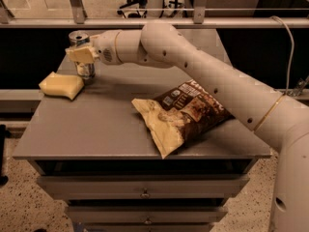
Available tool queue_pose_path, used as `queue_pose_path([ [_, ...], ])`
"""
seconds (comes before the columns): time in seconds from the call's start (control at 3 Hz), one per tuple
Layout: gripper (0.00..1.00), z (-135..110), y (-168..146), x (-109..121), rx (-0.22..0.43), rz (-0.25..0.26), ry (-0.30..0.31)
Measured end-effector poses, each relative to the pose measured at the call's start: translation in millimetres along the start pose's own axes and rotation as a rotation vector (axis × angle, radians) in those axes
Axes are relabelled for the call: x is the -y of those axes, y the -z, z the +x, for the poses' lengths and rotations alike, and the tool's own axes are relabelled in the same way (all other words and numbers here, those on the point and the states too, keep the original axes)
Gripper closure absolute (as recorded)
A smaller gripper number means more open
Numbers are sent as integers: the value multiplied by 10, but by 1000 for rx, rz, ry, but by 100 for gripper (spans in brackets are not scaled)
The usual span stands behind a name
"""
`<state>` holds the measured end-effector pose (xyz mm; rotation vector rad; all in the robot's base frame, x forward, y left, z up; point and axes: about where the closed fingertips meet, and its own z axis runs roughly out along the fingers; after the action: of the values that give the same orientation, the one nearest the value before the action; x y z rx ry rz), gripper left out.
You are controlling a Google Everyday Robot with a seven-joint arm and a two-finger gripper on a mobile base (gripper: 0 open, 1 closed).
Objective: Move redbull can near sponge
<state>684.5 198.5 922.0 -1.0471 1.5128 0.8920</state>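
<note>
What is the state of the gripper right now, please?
The gripper is opening around the redbull can, at the table's back left, beside the sponge.

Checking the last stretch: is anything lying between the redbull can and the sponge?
Nothing visible does. The redbull can, the gripper opening around it, stands just beside the sponge; the chip bag lies well away from both.

Grey table (96, 129) bears sponge (61, 85), chip bag (186, 114) — pincer (82, 55) opens around redbull can (86, 73) beside sponge.

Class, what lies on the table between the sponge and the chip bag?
Only bare tabletop, in the camera view. The gripper is opening around the can beside the sponge, behind that stretch.
</note>
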Motion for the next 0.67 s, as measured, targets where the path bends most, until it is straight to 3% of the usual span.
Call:
queue_pose_path([
  [0.67, 34, 92, -86, -42, 2, -11, -26],
])
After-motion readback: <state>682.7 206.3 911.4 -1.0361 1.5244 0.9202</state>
